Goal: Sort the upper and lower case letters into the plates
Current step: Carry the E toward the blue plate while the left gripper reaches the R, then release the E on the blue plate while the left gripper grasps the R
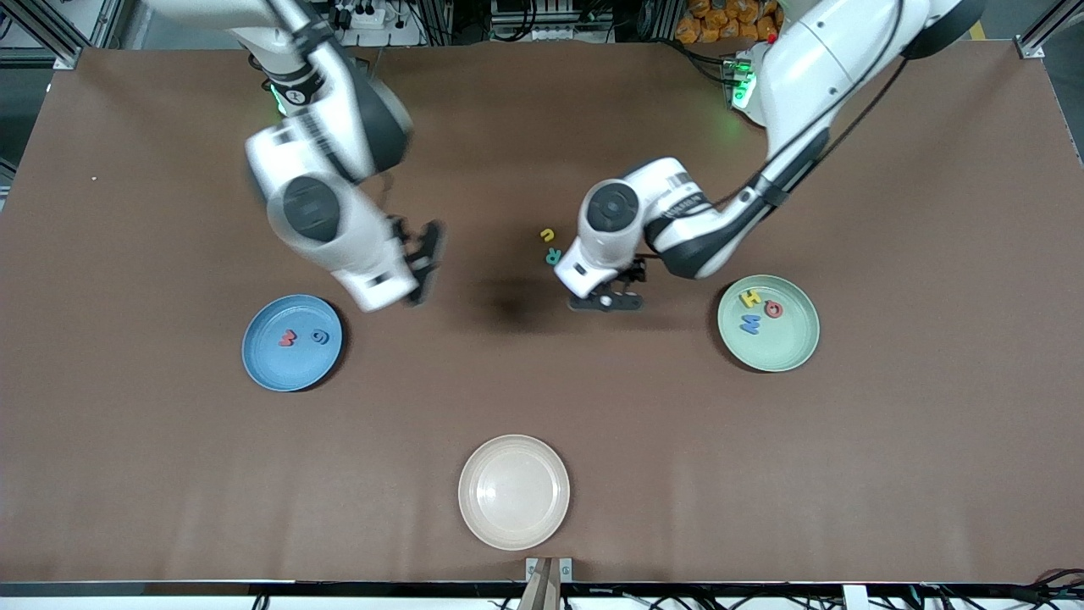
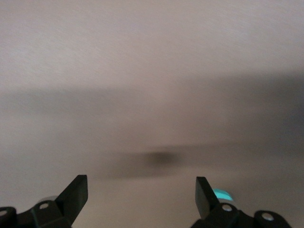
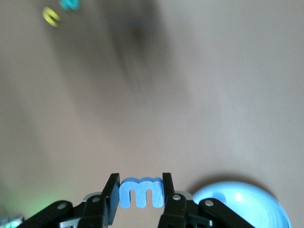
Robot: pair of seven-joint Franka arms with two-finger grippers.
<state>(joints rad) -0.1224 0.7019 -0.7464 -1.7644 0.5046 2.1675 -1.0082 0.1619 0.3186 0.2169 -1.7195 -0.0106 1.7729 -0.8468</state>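
Observation:
My right gripper [image 3: 140, 190] is shut on a small blue lower case letter "m" [image 3: 141, 194]; it hangs over bare table [image 1: 426, 264] beside the blue plate [image 1: 254, 356]. That plate [image 3: 259, 209] holds a red letter [image 1: 288, 339] and a dark blue letter [image 1: 319, 336]. The mint green plate [image 1: 783, 347] holds a yellow letter [image 1: 750, 297], a red one [image 1: 773, 309] and a blue one [image 1: 750, 323]. A yellow letter [image 1: 548, 235] and a teal letter [image 1: 553, 254] lie loose mid-table. My left gripper [image 1: 611, 298] stands open and empty [image 2: 141, 194] beside them.
A cream-beige plate [image 1: 514, 491] sits near the front edge of the brown table, with nothing in it. Both arms reach in over the middle of the table.

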